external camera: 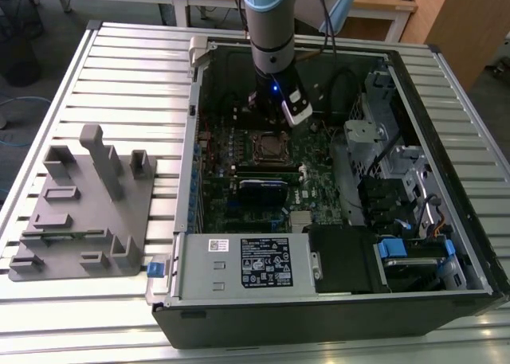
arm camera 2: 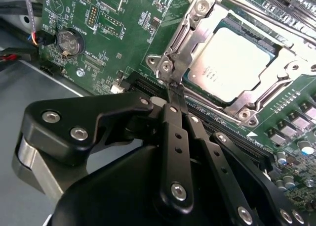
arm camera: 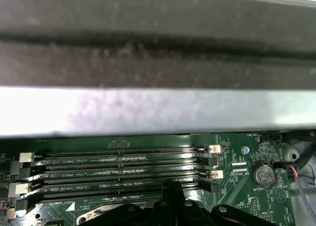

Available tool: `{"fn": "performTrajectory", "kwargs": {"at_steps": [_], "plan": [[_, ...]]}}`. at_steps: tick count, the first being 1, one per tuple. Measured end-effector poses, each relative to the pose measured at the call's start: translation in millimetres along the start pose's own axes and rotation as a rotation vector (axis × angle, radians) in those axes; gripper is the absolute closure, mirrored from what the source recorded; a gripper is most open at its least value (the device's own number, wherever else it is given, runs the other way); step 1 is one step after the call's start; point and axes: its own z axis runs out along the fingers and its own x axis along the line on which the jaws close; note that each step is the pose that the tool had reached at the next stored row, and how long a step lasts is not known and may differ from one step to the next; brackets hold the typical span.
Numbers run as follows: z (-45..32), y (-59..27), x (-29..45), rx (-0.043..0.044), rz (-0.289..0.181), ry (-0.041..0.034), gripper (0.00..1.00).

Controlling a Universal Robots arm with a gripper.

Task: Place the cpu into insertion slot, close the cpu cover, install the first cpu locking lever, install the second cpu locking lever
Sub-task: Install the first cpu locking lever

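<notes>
The cpu [arm camera 2: 232,63], pale silver-beige, lies flat in the insertion slot [external camera: 269,145] on the green motherboard inside the open computer case. The cpu cover [arm camera 2: 190,38], a silvery metal frame, lies around the chip's edges. My gripper [arm camera 2: 173,90] is shut, its two black fingers pressed together, and their tips rest against the corner of the metal frame. In the exterior view the gripper [external camera: 275,119] hangs just behind the socket. In the first wrist view the fingertips [arm camera: 173,189] point toward the memory slots. I cannot make out how the locking levers sit.
Long memory slots [arm camera: 118,166] run beside the socket, below the case wall [arm camera: 148,107]. A coin battery [arm camera 2: 69,40] sits on the board. A black card [external camera: 263,190], the power supply [external camera: 239,264] and a drive cage [external camera: 398,189] crowd the case. A grey fixture plate [external camera: 80,213] lies at the exterior view's left.
</notes>
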Motion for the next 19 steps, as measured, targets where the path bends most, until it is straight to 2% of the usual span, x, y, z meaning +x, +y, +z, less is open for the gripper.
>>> {"fn": "performTrajectory", "kwargs": {"at_steps": [8, 15, 16, 17, 18, 19], "plan": [[-11.1, 2.3, -2.5, 0.0005, 0.001, 0.0036, 0.89], [-11.8, 2.5, -2.9, 0.0007, 0.001, 0.0062, 0.89], [-11.7, 2.5, -3.3, 0.0011, 0.002, 0.0088, 0.89], [-11.6, 2.6, -3.8, 0.0024, 0.003, 0.016, 0.89], [-11.4, 2.6, -4.5, 0.0041, 0.005, 0.0268, 0.89], [-11.2, 2.6, -5.3, 0.0067, 0.008, 0.0414, 0.89]]}}
